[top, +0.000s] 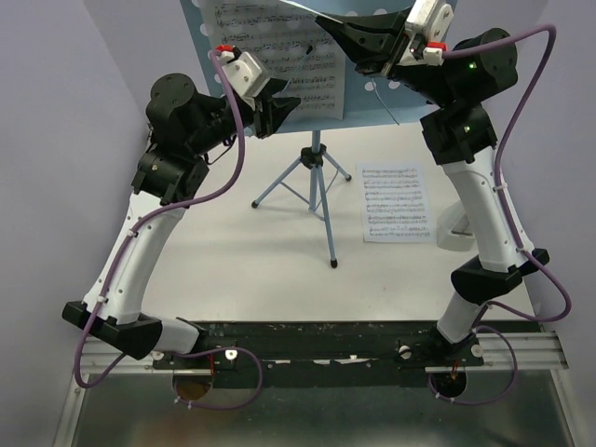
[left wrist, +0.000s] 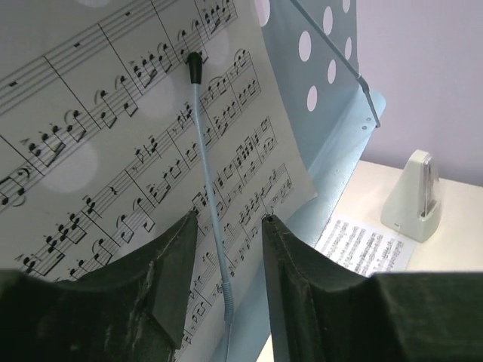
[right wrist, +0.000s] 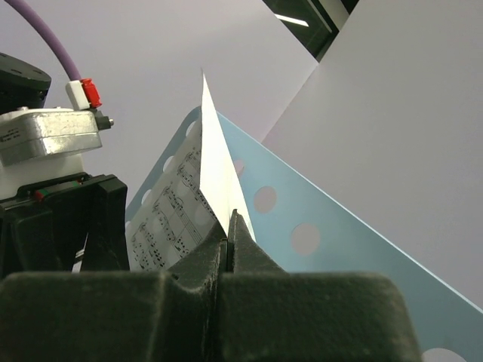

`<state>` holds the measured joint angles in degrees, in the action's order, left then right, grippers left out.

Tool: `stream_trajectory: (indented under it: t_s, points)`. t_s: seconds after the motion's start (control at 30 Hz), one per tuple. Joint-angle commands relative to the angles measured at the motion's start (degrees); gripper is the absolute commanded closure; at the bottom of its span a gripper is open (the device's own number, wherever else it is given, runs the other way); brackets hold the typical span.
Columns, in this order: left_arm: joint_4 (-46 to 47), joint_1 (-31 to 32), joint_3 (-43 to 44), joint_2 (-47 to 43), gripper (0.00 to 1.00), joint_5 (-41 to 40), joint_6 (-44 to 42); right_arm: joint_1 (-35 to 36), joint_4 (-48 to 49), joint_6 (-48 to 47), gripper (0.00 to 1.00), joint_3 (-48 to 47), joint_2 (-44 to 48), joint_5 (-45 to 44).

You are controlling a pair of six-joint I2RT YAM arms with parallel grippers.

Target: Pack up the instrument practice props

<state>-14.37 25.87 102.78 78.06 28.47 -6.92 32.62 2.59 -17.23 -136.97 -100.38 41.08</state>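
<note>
Music stand (top: 317, 160) upright at far centre of tabletop (top: 233, 251). Right end effector (right wrist: 229, 230) clamped on upper right edge of first sheet (top: 279, 56); the paper edge stands off the blue tray (top: 197, 37). Left end effector (left wrist: 230, 220) fingers apart, wire holder (left wrist: 204, 143) between them, low on that sheet. Second sheet (top: 396, 200) flat on tabletop to the right, near white metronome (left wrist: 413, 197).
</note>
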Motion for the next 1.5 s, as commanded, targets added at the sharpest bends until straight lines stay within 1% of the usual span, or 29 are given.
stream_trajectory:
  t_s: [0.0,0.07,0.17,0.3,0.47,0.53,0.67,0.73,0.9,1.1,1.27,1.47]
  points:
    - [4.08,-1.08,2.33,0.86,0.51,4.57,5.15,0.51,0.84,-0.34,1.0,0.65,0.89,-1.88]
    - [5.31,-1.52,1.99,1.13,0.52,6.85,6.56,0.51,0.75,-0.43,1.0,0.65,0.8,-2.06]
    - [7.34,-2.75,1.63,1.21,0.57,10.63,10.43,0.51,0.92,-1.04,1.0,0.56,0.62,-2.32]
    - [8.3,-3.19,1.02,1.48,0.73,11.7,11.05,0.51,0.84,-1.31,1.0,-0.32,0.45,-2.41]
    - [9.36,-3.72,1.45,1.92,0.73,11.26,11.75,0.51,1.1,-1.57,1.0,-2.34,-0.26,-3.46]
    - [9.45,-3.98,1.89,2.01,0.74,11.17,11.75,0.51,2.41,-1.66,1.0,-2.95,-0.26,-5.38]
    - [9.54,-4.24,1.63,1.57,0.75,10.82,12.02,0.51,5.14,-2.63,1.0,-7.86,-2.18,-10.04]
    - [9.54,-4.25,1.11,1.31,0.75,10.47,11.93,0.51,6.37,-4.03,1.0,-10.51,-3.07,-10.93]
    - [9.71,-4.33,-0.47,0.43,0.76,10.29,11.66,0.51,10.41,-6.58,1.0,-10.6,-2.89,-11.54]
    - [9.36,-4.33,-1.0,-0.02,0.76,9.77,11.14,0.6,14.81,-7.28,1.0,-13.41,-2.54,-15.85]
    - [9.36,-4.42,-1.0,-0.02,0.77,9.59,11.05,0.51,17.53,-12.64,1.0,-14.12,-1.05,-16.03]
    - [10.15,-4.33,-1.53,0.07,0.77,9.5,11.31,0.43,17.62,-16.95,0.99,-14.56,0.88,-16.12]
